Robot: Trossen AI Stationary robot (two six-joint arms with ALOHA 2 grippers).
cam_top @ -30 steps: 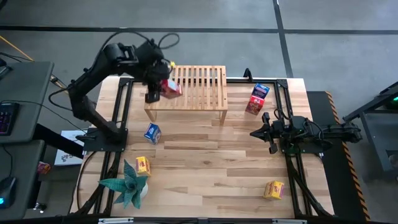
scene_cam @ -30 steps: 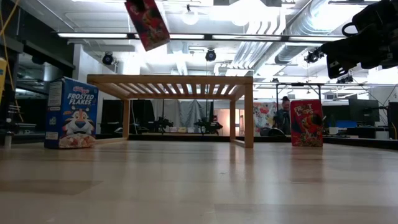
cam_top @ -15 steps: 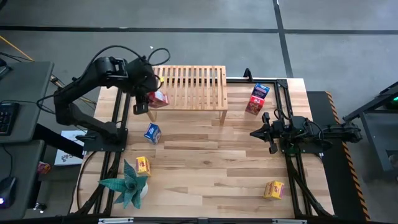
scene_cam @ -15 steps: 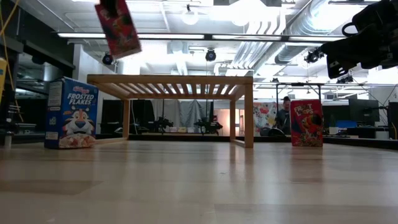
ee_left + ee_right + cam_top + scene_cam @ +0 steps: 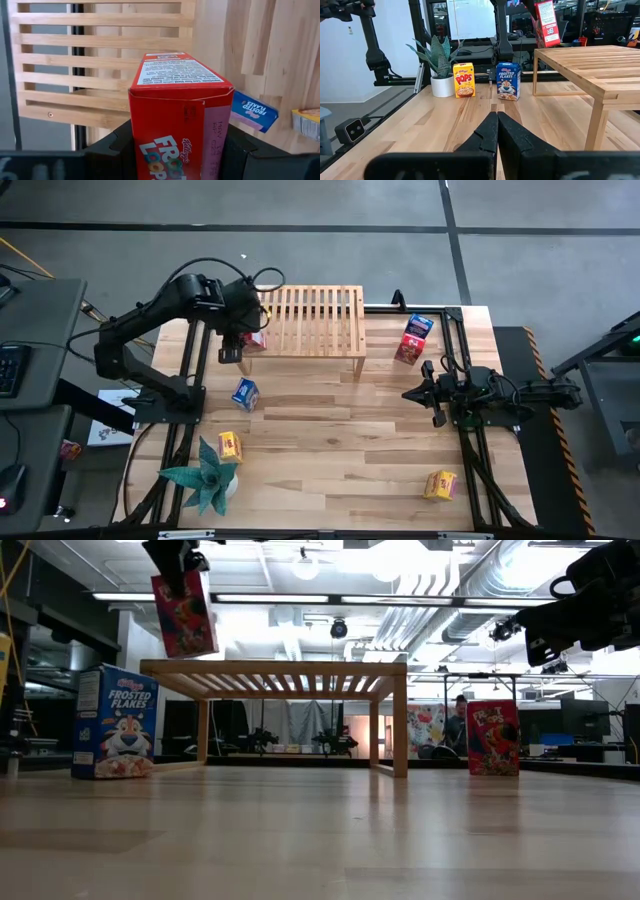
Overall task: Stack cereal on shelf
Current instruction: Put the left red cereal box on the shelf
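**One red box in the air at the shelf's left end, nothing on the slats**

Left gripper (image 5: pixel 178 562) is clamped on a red Froot Loops box (image 5: pixel 254 337), fingers on its two broad faces (wrist view shows the box (image 5: pixel 181 117) squeezed between both dark fingers). Box hangs above the left end of the shelf (image 5: pixel 312 320), slightly tilted, its bottom edge clear of the slatted top in the low view.

Right gripper (image 5: pixel 409 393) is parked over the table's right side, jaws fully together, holding nothing.

Other cereal:
- blue Frosted Flakes box (image 5: pixel 245 393) upright on the table, in front of the shelf's left leg
- yellow Pops box (image 5: pixel 230 446) just beside the teal plant (image 5: pixel 205 476) in its white pot
- second yellow box (image 5: pixel 440 484) near the front right corner
- second red box (image 5: pixel 407 348) standing right of the shelf, with a blue box (image 5: pixel 419 326) touching it on the far side

Tabletop (image 5: pixel 340 440) is light planks.
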